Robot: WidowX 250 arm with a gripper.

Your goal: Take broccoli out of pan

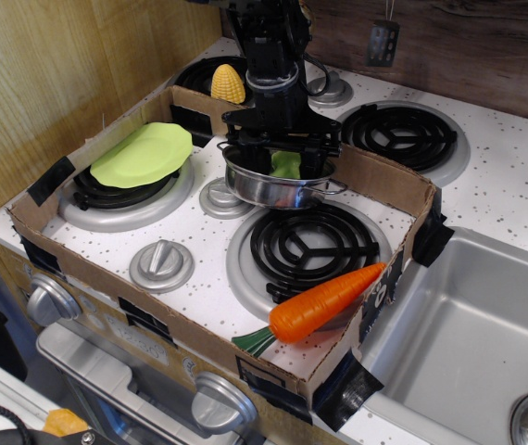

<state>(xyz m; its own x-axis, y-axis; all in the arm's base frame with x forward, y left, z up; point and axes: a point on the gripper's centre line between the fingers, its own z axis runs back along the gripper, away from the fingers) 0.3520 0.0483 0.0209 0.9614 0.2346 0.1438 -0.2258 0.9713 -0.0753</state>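
The broccoli (286, 165), a pale lime-green lump, lies inside the pan (273, 193), a small shiny steel pot standing on the stove top at the back of the cardboard tray. My gripper (285, 159) hangs straight down into the pan. Its black fingers have come in against both sides of the broccoli, which shows only as a narrow strip between them. The fingertips are hidden behind the pan's rim. The broccoli still sits low in the pan.
A cardboard tray wall (384, 176) rings the stove area. A light-green plate (142, 154) lies on the left burner, a yellow corn cob (228, 83) at the back, an orange carrot (324, 303) at the front right. Grey knobs (161, 264) and a black burner (312, 243) lie in front of the pan. A steel sink (468, 343) is at the right.
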